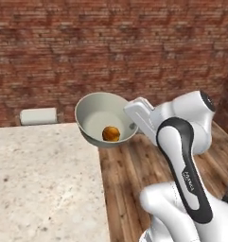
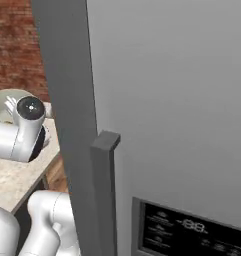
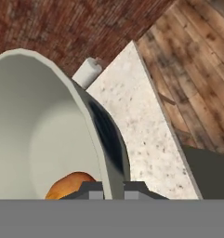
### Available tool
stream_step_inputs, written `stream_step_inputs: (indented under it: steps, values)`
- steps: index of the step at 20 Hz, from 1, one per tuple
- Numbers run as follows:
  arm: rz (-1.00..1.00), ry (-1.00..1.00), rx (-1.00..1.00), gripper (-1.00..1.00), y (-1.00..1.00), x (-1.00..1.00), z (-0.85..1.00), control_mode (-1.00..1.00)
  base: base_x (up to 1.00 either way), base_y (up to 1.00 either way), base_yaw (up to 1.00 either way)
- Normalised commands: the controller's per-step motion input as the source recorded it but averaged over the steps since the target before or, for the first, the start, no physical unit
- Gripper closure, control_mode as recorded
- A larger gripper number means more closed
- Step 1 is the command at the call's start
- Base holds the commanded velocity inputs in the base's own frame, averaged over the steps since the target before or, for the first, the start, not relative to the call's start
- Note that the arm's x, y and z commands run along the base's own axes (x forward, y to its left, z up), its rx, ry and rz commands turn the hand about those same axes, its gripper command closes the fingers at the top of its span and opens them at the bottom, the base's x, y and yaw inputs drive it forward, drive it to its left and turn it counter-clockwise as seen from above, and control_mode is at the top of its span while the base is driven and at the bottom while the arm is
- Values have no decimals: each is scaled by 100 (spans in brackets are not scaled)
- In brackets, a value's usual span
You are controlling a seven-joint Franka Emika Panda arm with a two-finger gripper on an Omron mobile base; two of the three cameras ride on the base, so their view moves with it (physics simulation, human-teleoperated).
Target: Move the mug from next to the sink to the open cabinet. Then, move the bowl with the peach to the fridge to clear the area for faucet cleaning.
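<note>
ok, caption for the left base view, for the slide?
Gripper shut on rim of pale grey-green bowl, small orange peach inside, lifted past speckled counter edge.

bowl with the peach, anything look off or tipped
Yes. The bowl is off the counter, held by its rim in the shut gripper and tilted, its opening facing the left base camera. The peach sits against the lower wall rather than the middle. Nothing has spilled.
</note>
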Motion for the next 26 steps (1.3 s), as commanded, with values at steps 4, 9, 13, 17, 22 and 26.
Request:
stream_step_inputs:
  steps: [4, 9, 13, 17, 22, 26]
  values:
    - [0, 0, 0, 100, 0, 0, 0, 100, 100, 8, -2]
    - [0, 0, 0, 100, 0, 0, 0, 100, 100, 9, -7]
    - [0, 0, 0, 100, 0, 0, 0, 100, 100, 37, -43]
    - [0, 0, 0, 100, 0, 0, 0, 100, 83, 35, -81]
    - [0, 0, 0, 100, 0, 0, 0, 100, 25, 19, -100]
    - [0, 0, 0, 100, 0, 0, 0, 100, 4, 10, -100]
